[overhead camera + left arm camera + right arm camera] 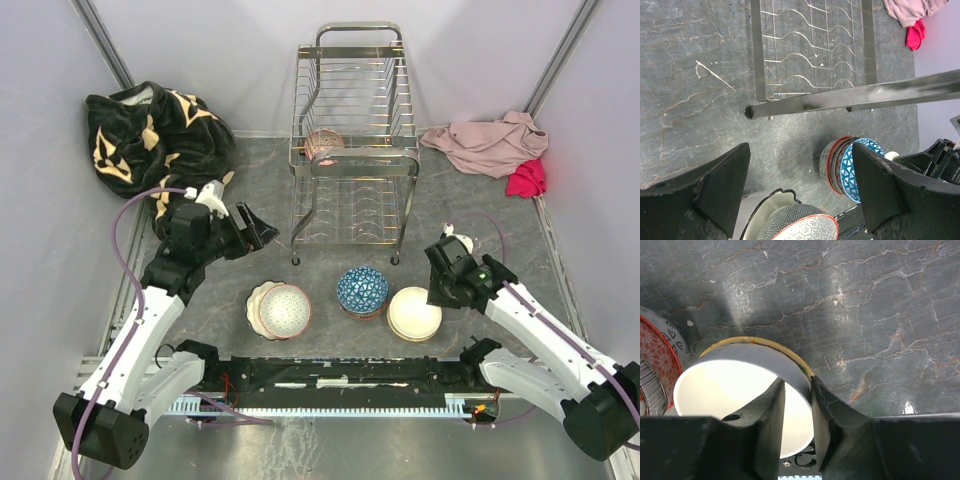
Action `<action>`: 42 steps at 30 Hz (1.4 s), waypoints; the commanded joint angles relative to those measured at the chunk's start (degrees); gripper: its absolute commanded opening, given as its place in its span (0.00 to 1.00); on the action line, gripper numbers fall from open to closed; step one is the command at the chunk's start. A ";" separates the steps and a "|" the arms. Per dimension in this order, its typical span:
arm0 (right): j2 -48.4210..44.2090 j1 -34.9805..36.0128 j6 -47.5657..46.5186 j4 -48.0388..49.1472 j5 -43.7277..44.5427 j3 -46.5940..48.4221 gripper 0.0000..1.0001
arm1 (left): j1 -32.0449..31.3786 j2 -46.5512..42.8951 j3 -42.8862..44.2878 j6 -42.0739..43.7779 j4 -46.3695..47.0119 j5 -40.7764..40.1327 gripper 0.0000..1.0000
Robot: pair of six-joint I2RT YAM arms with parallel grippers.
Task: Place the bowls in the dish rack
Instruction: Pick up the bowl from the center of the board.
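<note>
The chrome wire dish rack (pixel 352 150) stands at the back centre with one brownish bowl (pixel 322 144) on its upper tier. Its lower tier shows in the left wrist view (pixel 810 60). My right gripper (pixel 436 296) is closing on the right rim of a cream bowl (pixel 412 314); one finger is inside the bowl (pixel 730 385) and one outside, with the gripper (pixel 797 405) not yet pinching the wall. My left gripper (pixel 260 230) is open and empty, left of the rack's front feet. A blue patterned bowl stack (pixel 362 290) and a patterned bowl (pixel 286 310) in a scalloped white dish sit in front.
A black and tan blanket (pixel 150 140) lies at the back left. A pink cloth (pixel 490 142) and a red cloth (pixel 527 178) lie at the back right. The blue stack (pixel 852 165) and the patterned bowl (pixel 797 225) lie below my open left gripper (pixel 800 185).
</note>
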 commanded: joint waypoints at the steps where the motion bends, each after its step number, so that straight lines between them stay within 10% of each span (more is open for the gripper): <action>1: -0.06 0.88 0.55 1.78 1.37 1.10 0.30 | -0.07 0.37 -0.80 0.10 4.10 1.91 0.88; 11: -2.26 1.90 0.31 1.28 1.90 3.42 0.00 | -0.06 0.67 -1.32 -0.09 5.15 1.93 0.88; 31: -7.66 2.18 -3.75 -5.49 20.67 17.22 0.00 | -0.14 1.33 -1.09 -0.09 5.06 1.40 0.88; 42: -3.23 0.60 -17.23 23.42 40.79 18.04 0.00 | -0.13 2.16 -0.85 -0.63 5.80 1.89 0.88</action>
